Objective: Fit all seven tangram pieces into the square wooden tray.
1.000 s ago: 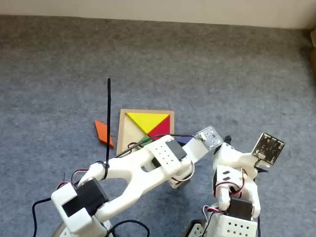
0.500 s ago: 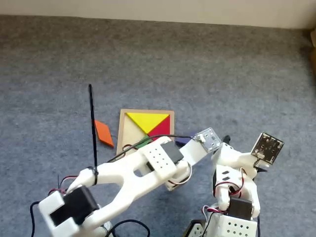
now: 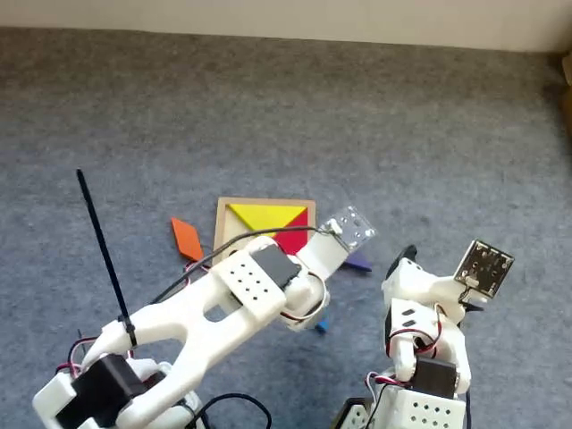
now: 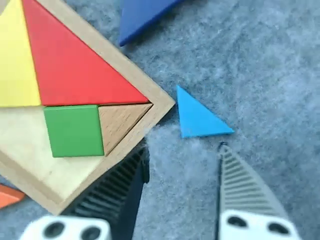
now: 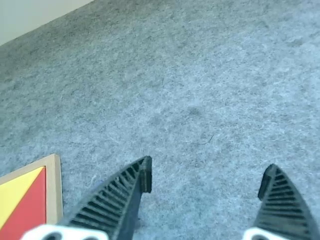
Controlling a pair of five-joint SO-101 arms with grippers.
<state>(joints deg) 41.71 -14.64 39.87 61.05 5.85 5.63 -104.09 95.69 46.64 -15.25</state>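
**Left end effector released over light blue triangle beside tray corner**

The tray (image 3: 220, 225) lay on the grey worktop (image 3: 402, 134), just ahead of the two arms. Inside it, the yellow triangle (image 3: 265, 217) and the red triangle (image 3: 293, 234) sat flush along one shared edge, filling the far part of the tray. The green square (image 4: 74, 130) lay in the tray as well, one side against the red triangle, with a small brown triangle beside it towards the tray corner and bare wood on its other sides.

Three pieces lay outside on the worktop. The light blue triangle (image 4: 197, 117) rested just beside a tray corner, apart from the rim. The dark blue triangle (image 4: 142, 12) lay near the same side of the tray, further along it. The orange piece (image 3: 186, 239) lay just beside the opposite side of the tray.

The left arm (image 3: 241, 299) stretched across the near part of the tray. The left end effector (image 4: 182, 152) was released and held nothing; one finger hung over the tray rim near the corner, the other over the worktop, its tip close to the light blue triangle.

The right end effector (image 5: 208, 172) was also released and empty, spread wide above the worktop, well apart from the pieces, with a tray corner to one side of it.
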